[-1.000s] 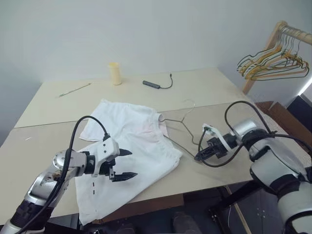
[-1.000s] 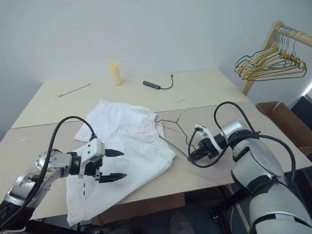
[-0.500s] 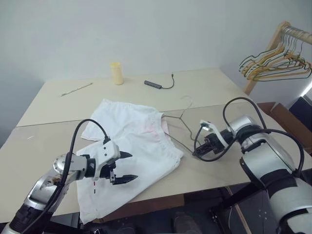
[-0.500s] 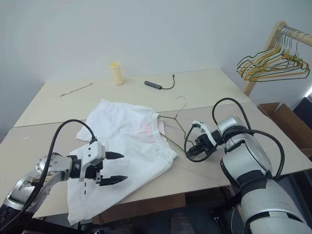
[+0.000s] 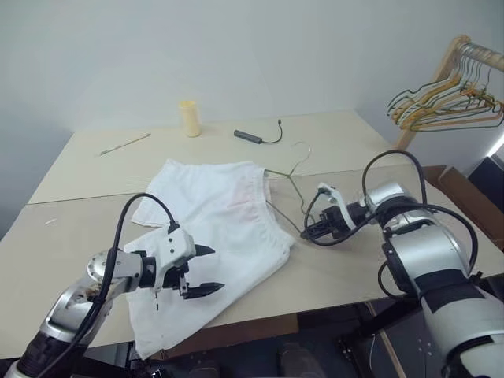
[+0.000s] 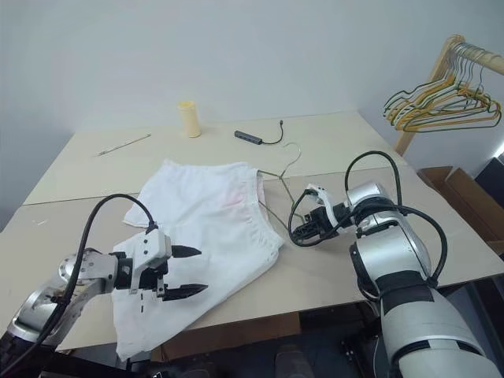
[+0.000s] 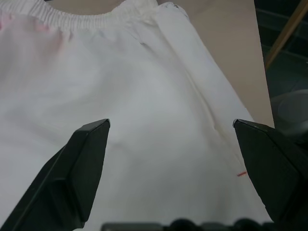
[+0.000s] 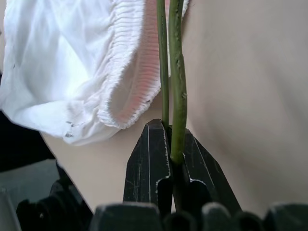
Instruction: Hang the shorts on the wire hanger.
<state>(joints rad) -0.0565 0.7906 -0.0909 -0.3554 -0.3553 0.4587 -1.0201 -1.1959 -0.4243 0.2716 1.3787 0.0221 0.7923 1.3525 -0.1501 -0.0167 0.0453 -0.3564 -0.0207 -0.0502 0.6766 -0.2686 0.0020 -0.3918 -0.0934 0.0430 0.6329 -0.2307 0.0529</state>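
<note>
With the wide white cloth shorts (image 5: 211,236) spread flat on the beige table (image 5: 331,142), waistband toward my right arm and one leg hanging over the near edge, I find the work at the threading stage. My right gripper (image 6: 303,231) is clamped shut on the thin green wire hanger (image 5: 285,183), gripping it at an outer corner where two runs of wire meet; the right wrist view confirms the wire is pinched between the black fingers (image 8: 154,163). That corner grip appears chosen to steer the opposite end into the waistband opening, which lies just beside the wire. The hook points away toward the far half of the table.

My left gripper (image 5: 201,270) hangs above the lower part of the shorts with jaws spread wide, holding nothing. I judge it is positioned to pin or lift the cloth.

The shorts are not yet on the hanger.
</note>
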